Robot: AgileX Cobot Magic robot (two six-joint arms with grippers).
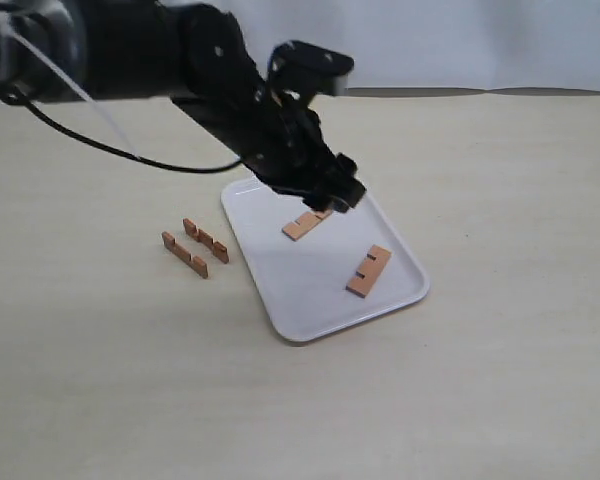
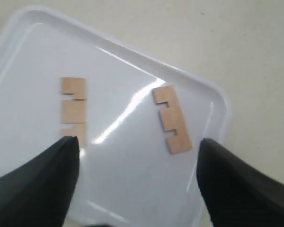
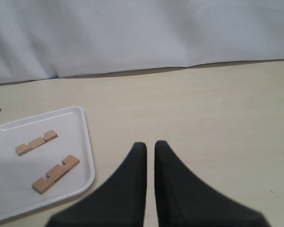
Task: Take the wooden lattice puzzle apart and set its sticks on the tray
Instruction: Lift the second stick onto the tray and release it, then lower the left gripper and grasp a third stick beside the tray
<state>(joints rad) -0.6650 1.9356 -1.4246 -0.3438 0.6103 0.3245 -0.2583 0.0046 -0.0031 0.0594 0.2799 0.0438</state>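
Here we see a pale beige desk [image 1: 500, 400] filling nearly the whole exterior frame. A white backdrop [image 1: 460, 40] runs along the top edge and meets the desk at a thin dark seam. The black left arm [image 1: 130, 40] enters from the upper left and slants down toward the centre, with a black cable [image 1: 130, 155] looping beneath it.

The white tray [image 1: 300, 290] lies at the centre of the frame, turned at an angle on the desk. The left claw [image 1: 335, 195] hangs over the tray's upper part. In its own wrist view the left claw [image 2: 138, 141] is spread wide: the dark fingers [image 2: 47, 179] stand far apart with nothing between them, only the tray below. From the exterior view we cannot tell whether its tip touches the slat under it.

The right claw [image 3: 150, 144] shows only in its wrist view. Its fingers [image 3: 118, 189] are nearly pressed together, a thin slit between them, pinching nothing.

Two sticks lie flat on the tray, well apart: the upper stick [image 1: 302, 226] just under the left claw, and the lower stick [image 1: 369, 271] toward the tray's right edge. Left of the tray, on the desk, the outer stick [image 1: 184, 254] and the inner stick [image 1: 206, 240] stand on edge, parallel and close together, notches upward.
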